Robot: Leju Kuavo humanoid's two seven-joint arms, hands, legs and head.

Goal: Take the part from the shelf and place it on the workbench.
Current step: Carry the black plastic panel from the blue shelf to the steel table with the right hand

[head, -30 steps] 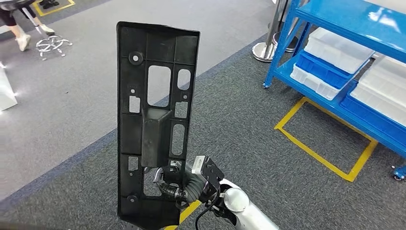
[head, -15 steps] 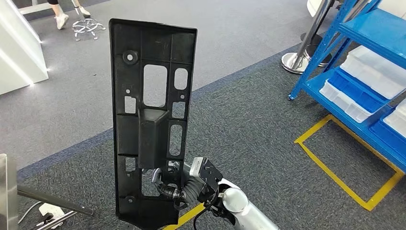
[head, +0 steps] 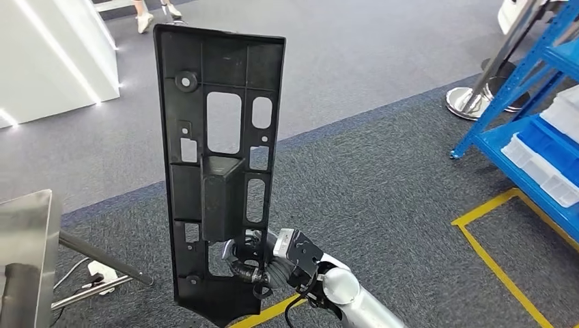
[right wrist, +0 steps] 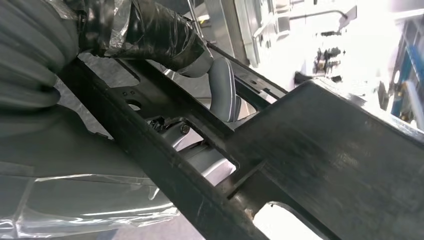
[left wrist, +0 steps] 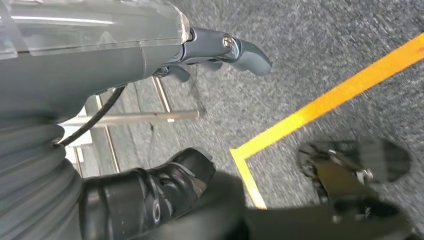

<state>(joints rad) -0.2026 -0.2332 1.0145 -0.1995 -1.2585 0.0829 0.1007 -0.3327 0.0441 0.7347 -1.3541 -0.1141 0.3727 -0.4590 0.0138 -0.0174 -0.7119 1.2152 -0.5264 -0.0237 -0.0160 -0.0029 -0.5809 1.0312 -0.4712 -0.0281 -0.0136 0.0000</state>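
The part is a long black plastic panel with several cut-outs and a raised box in its middle. It stands upright in front of me in the head view. My right hand grips it near its lower end, with fingers reaching through the openings. In the right wrist view the part runs across the picture, and the taped thumb presses on its rib. My left hand hangs over the carpet, its fingers stretched out and holding nothing. A corner of the steel workbench shows at the left edge.
The blue shelf with white and blue bins stands at the right edge, beside a chrome post base. Yellow floor tape marks the dark carpet. The workbench's metal legs and a cable lie low on the left. A white wall panel and a person's feet are far back left.
The whole view has swung left: the shelf slid toward the right edge and the steel workbench came in at the left. The part stays upright in my right hand.
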